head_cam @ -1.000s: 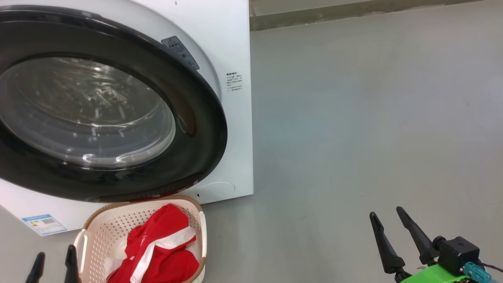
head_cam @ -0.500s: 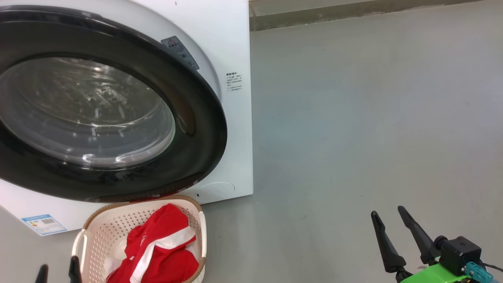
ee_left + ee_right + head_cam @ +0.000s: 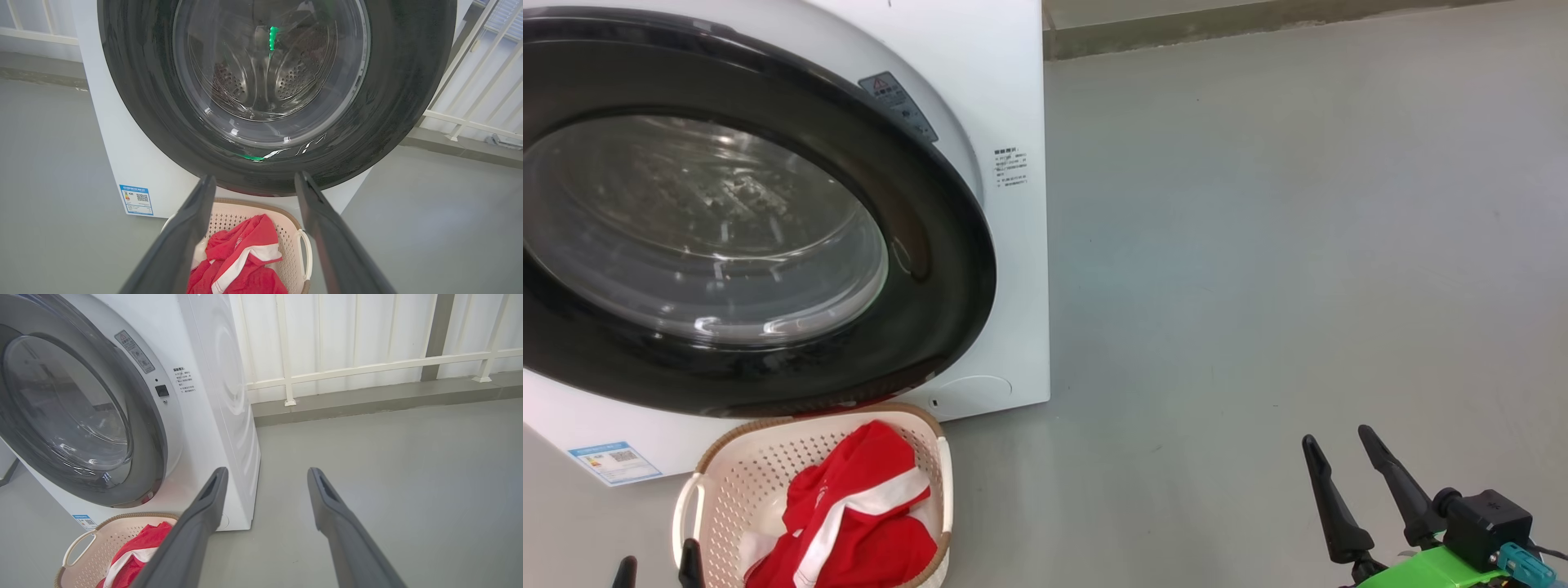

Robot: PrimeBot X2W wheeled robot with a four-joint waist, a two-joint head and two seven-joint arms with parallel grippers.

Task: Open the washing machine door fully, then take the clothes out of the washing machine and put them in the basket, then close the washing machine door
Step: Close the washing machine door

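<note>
- Looking down in the head view, we see the washing machine door standing out from the washing machine; it looks ajar to us.
- The basket sits right below the door with the clothes piled inside.
- Our guess is they're soft, light and floppy, so pinch a bunched fold on top.
- The left gripper is beside the basket and the right gripper is well off the machine's right, both spread and holding nothing.
- The left wrist view adds a straight look through the glass at the steel drum, which looks empty.
- The right wrist view adds the machine's side panel and a white railing behind it.
</note>
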